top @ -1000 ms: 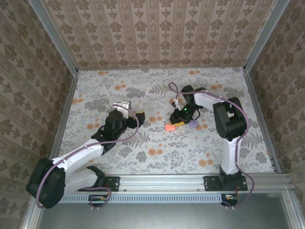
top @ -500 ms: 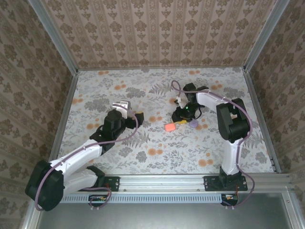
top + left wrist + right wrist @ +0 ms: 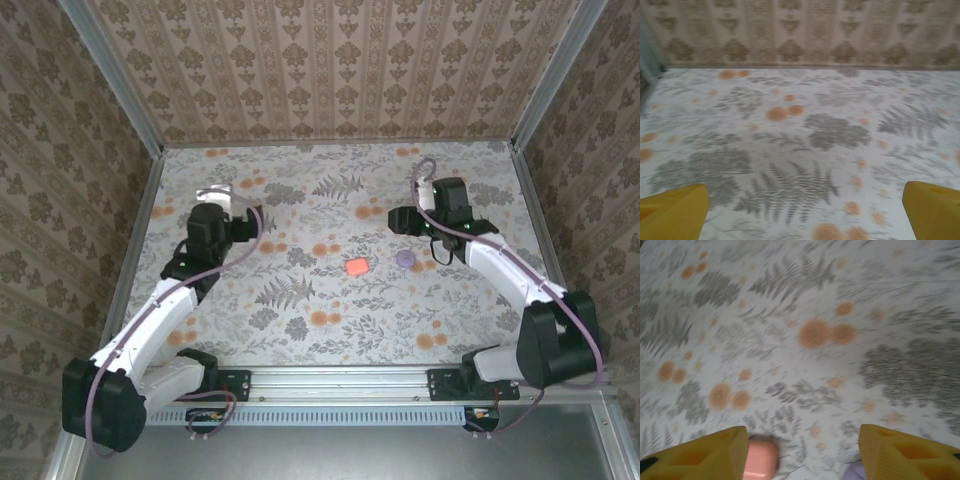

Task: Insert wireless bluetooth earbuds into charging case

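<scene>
The coral-pink charging case [image 3: 356,267] lies shut on the floral table, a little right of the middle. In the right wrist view the charging case [image 3: 760,460] is a blurred patch by the left yellow finger [image 3: 705,455]. My right gripper [image 3: 398,220] hangs behind and to the right of the case, apart from it. Its jaws [image 3: 803,432] stand open with only table between them. My left gripper [image 3: 213,193] is far off at the back left, jaws [image 3: 805,192] wide open and empty. The earbuds are out of view.
A purple round disc [image 3: 405,258] lies just right of the case, and its edge [image 3: 855,472] peeks in by the right finger. Patterned walls [image 3: 330,70] and a metal frame close in the table on three sides.
My right gripper has let go near the case, opened and drawn back to the right. The left arm has swung back and left. The case has stayed put.
</scene>
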You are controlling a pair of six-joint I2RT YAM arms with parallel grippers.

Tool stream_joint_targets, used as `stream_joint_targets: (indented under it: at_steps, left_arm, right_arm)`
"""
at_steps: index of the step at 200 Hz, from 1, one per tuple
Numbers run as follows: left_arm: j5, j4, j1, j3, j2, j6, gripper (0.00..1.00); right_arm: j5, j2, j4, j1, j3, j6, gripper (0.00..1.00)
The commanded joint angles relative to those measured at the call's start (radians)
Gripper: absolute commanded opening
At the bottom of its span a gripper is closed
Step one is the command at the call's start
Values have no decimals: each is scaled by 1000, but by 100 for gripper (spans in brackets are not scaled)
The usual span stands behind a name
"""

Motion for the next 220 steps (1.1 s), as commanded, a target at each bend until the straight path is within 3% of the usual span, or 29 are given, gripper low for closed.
stream_joint_targets:
  at_steps: [1, 9, 10, 13, 18, 61, 107, 179, 220]
  left_arm:
    - [-30, -54, 78, 16, -11, 50, 100]
    - [-34, -42, 102, 5, -15, 67, 100]
    - [-34, -42, 104, 4, -15, 70, 100]
    - [-34, -36, 113, -1, -17, 77, 100]
    - [-35, -25, 124, -11, -20, 91, 100]
    - [-27, 127, 226, -163, -37, 125, 100]
    - [-25, 447, 293, -365, 5, 137, 100]
    - [9, 766, 298, -395, 217, 206, 100]
    - [-30, 921, 291, -433, 322, 210, 100]
  right_arm:
    - [181, -68, 229, -36, -88, -49, 69]
    - [214, -85, 247, -50, -108, -66, 73]
    - [218, -88, 249, -53, -111, -68, 75]
    - [226, -91, 255, -59, -120, -75, 94]
    - [248, -98, 265, -68, -132, -84, 100]
    - [329, -176, 409, -128, -283, -147, 100]
    - [332, -163, 644, -147, -438, -202, 100]
    - [266, -63, 847, -162, -496, -195, 100]
    - [249, -5, 932, -162, -522, -202, 100]
